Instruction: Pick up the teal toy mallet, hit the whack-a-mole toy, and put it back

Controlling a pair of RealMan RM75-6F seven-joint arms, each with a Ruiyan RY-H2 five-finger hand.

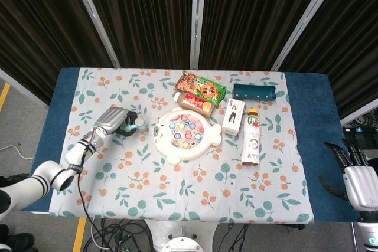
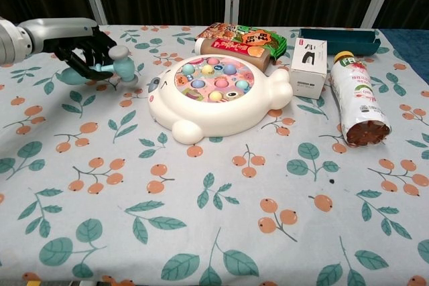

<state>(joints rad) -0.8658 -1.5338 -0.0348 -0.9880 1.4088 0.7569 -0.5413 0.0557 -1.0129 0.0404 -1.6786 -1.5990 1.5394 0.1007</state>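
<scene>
My left hand (image 1: 114, 121) (image 2: 84, 51) grips the teal toy mallet (image 2: 114, 67) (image 1: 136, 125) by its handle, to the left of the whack-a-mole toy. The mallet head (image 2: 125, 66) points down and sits on or just above the cloth. The whack-a-mole toy (image 1: 188, 134) (image 2: 218, 94) is a white animal-shaped base with several pastel pegs, in the middle of the table. My right hand (image 1: 358, 175) hangs beyond the table's right edge with its fingers spread and nothing in it.
Behind the toy lie an orange snack bag (image 2: 240, 35) and a sauce bottle (image 2: 234, 47). A white box (image 2: 309, 58), a drink bottle on its side (image 2: 356, 100) and a dark teal case (image 2: 338, 35) are to the right. The floral cloth (image 2: 201, 219) covers the table.
</scene>
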